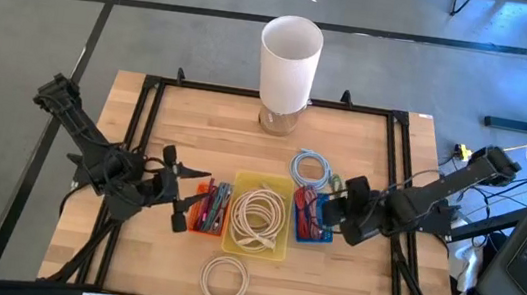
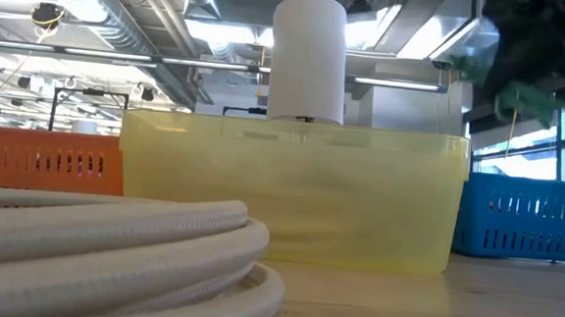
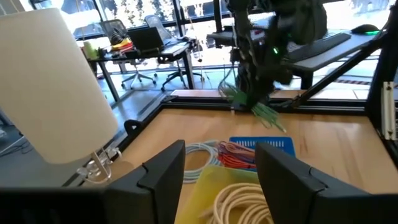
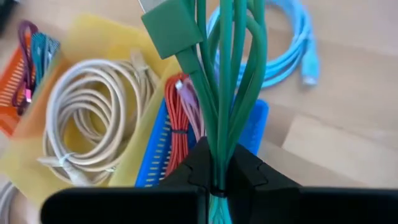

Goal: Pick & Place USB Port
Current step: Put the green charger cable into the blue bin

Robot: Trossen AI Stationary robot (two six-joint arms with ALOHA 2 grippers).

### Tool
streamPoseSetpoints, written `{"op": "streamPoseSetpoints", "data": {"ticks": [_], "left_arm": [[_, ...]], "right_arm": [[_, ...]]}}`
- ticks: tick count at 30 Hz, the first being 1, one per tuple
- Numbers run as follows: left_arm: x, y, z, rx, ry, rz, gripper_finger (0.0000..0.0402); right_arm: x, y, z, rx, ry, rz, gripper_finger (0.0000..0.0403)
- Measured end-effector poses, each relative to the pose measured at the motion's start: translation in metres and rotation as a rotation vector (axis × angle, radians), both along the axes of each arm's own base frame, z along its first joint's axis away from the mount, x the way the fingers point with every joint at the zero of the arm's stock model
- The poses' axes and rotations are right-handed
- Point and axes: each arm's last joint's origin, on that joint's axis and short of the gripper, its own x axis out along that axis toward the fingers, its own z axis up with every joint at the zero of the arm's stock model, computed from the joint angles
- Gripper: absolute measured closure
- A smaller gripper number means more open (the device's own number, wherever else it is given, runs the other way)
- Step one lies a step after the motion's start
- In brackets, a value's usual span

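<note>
A bundled green USB cable (image 4: 230, 74) with a flat green plug (image 4: 171, 28) is in my right gripper (image 4: 219, 168), which is shut on it above the blue basket (image 1: 311, 232) of red cables. In the left wrist view the green cable (image 3: 264, 111) hangs under that arm. My left gripper (image 1: 180, 198) is open and touches nothing, beside the orange basket (image 1: 205, 211). In the left wrist view its fingers (image 3: 168, 171) stand apart, facing the yellow bin (image 3: 214, 180). My right gripper pinches the green cable's folded bundle (image 4: 217, 146) between its two fingers, with several strands side by side. It comes from the table's right, slanting down. The loops and the plug reach out past the fingertips. The cable is lifted clear above the blue basket.
The yellow bin (image 1: 257, 217) at mid-table holds a white cable coil. A light blue cable (image 1: 312, 166) lies on the wood behind the blue basket. Another white coil (image 1: 224, 282) lies near the near edge. A tall white cylinder (image 1: 288, 60) stands at the far edge.
</note>
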Motion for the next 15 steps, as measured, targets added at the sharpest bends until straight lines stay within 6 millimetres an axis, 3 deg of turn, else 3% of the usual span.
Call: {"op": "streamPoseSetpoints", "data": {"ticks": [6, 15], "left_arm": [[0.001, 0.001, 0.000, 0.001, 0.000, 0.004, 0.0213], [0.001, 0.001, 0.000, 0.001, 0.000, 0.004, 0.0213]], "right_arm": [[0.008, 0.003, -0.041, 0.036, -0.038, -0.004, 0.0379], [0.030, 0.001, -0.063, 0.037, -0.011, -0.004, 0.0380]]}}
